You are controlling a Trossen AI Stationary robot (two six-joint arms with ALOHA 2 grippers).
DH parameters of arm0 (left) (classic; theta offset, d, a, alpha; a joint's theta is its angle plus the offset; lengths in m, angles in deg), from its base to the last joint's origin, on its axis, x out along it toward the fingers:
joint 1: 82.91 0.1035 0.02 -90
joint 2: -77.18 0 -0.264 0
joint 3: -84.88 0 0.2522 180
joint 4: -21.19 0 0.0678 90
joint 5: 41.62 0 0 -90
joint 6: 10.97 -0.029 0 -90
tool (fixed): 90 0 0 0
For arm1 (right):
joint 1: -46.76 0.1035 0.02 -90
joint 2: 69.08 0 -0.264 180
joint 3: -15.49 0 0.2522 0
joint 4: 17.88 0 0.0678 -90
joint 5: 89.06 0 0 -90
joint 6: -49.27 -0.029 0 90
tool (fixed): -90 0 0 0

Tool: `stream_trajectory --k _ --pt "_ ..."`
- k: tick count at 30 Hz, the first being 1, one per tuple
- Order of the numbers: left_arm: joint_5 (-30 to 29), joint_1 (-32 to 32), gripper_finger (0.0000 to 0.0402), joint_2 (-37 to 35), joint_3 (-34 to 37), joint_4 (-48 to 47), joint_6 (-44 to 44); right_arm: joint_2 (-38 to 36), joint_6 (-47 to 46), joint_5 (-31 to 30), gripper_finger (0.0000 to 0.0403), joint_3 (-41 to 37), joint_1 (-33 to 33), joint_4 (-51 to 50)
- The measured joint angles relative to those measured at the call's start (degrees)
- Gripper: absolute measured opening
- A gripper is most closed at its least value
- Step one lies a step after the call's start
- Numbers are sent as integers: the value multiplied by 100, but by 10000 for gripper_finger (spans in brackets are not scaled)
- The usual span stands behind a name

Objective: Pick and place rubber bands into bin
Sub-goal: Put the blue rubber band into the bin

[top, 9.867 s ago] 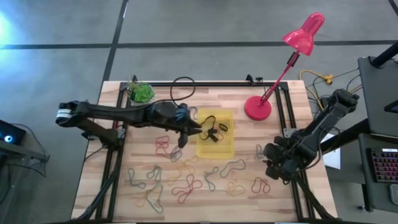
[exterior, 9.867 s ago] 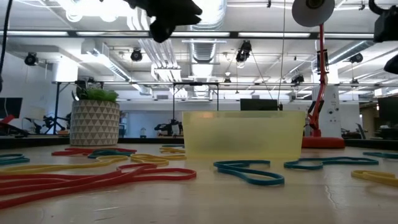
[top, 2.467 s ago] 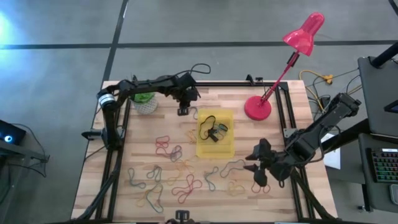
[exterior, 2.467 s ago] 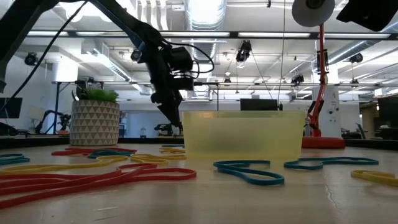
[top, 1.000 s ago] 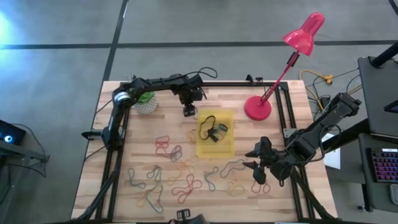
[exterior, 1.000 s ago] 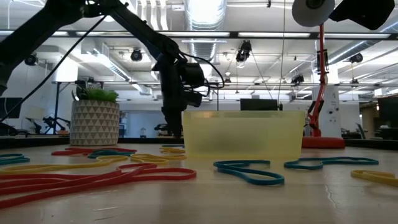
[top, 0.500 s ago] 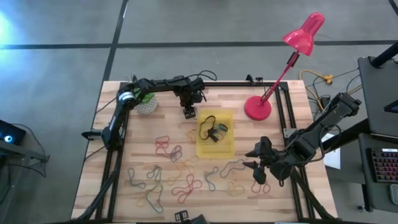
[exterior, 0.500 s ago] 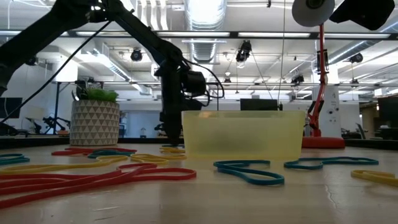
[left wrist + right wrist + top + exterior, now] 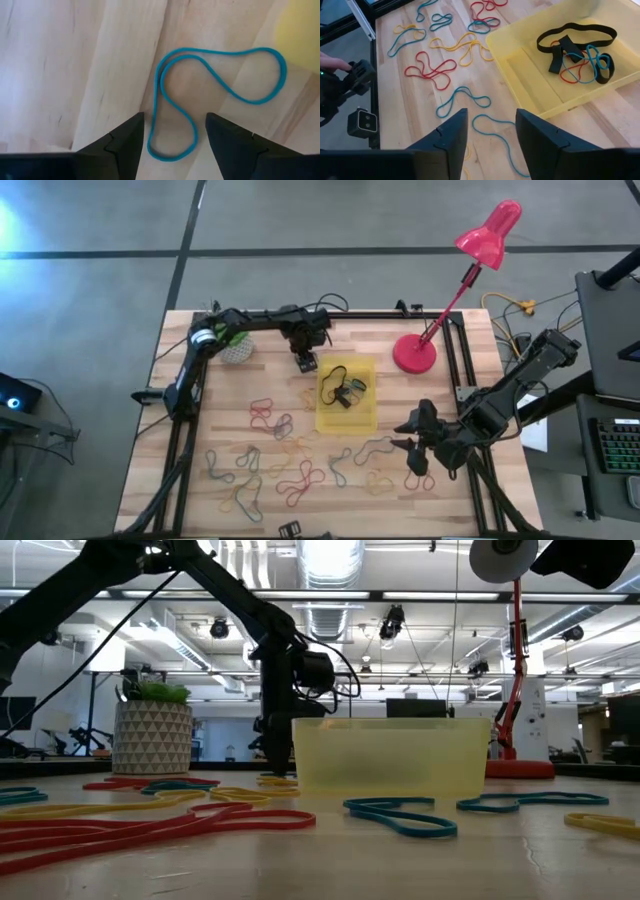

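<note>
- Since ten seconds back, my left gripper (image 9: 306, 363) has left the bin's (image 9: 366, 420) near-left side and now hangs low beyond its far-left corner, jaws released, straddling a blue rubber band (image 9: 210, 95) on the table (image 9: 452, 490).
- My right gripper (image 9: 414, 450) waits right of the bin, jaws apart and empty, over scattered rubber bands (image 9: 290, 470).
- Inside the bin I see black bands (image 9: 572, 42) with red and blue ones.
</note>
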Motion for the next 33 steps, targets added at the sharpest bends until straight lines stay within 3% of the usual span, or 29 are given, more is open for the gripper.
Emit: stream_trajectory --k 8,19,26,33 --pt "-25 -101 190 -9 62 79 122 0 -2 0 140 0 0 2" --pt "431 30 102 -9 123 149 -12 0 -42 64 133 -2 0 2" --pt "501 12 14 -11 151 142 -1 0 -26 68 127 -2 -2 2" --pt "470 12 1 -59 125 16 14 0 7 68 129 -2 -1 4"
